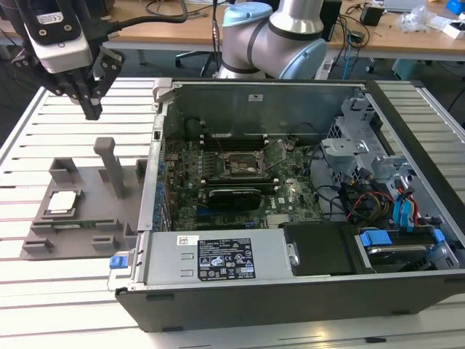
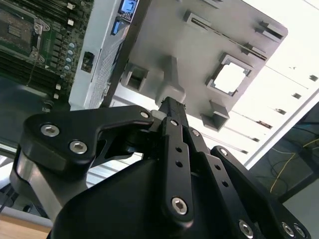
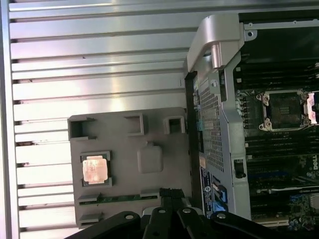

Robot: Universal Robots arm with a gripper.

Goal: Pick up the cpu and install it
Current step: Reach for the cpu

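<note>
Cpu (image 1: 61,202) in fixture plate (image 1: 94,198); plate beside computer case (image 1: 290,305).

Large black sticker (image 1: 218,259), grey metal cover (image 1: 161,263): print unreadable.
Small white sticker (image 1: 256,97), grey case wall (image 1: 305,109): unreadable.

Bright, even overhead light in our exterior view, shadows soft. First wrist view: we see glare bands on the slatted table (image 3: 99,55), the cpu (image 3: 95,169) glinting. Second wrist view: that table blown out white, the gripper (image 2: 172,103) dark against it.
</note>
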